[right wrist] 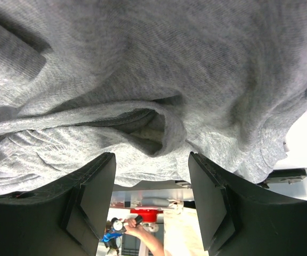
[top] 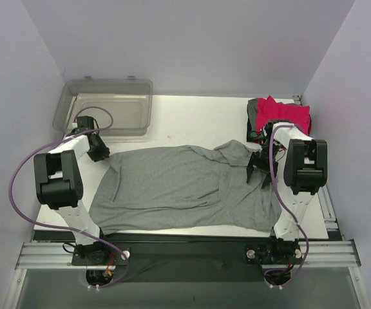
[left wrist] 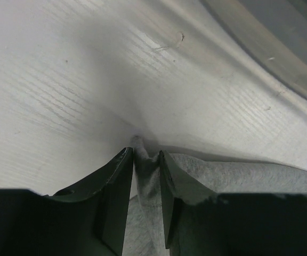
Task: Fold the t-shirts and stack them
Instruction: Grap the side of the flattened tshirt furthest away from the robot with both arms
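A large heather-grey t-shirt (top: 179,187) lies spread across the table, a little rumpled at its right end. My left gripper (top: 102,153) is closing on the shirt's far left corner, still part open; in the left wrist view the cloth (left wrist: 147,165) lies between the fingers (left wrist: 145,154). My right gripper (top: 257,168) is open, over the shirt's right end; in the right wrist view the grey folds (right wrist: 153,96) fill the frame beyond the spread fingers (right wrist: 151,160), with nothing between them. A pile of folded shirts, pink-red (top: 287,112) on top of grey and dark ones, sits at the far right.
A clear plastic bin (top: 105,106) stands at the far left of the table, just behind my left gripper; its rim shows in the left wrist view (left wrist: 271,42). The white table (top: 192,122) runs between bin and pile. Walls close in on three sides.
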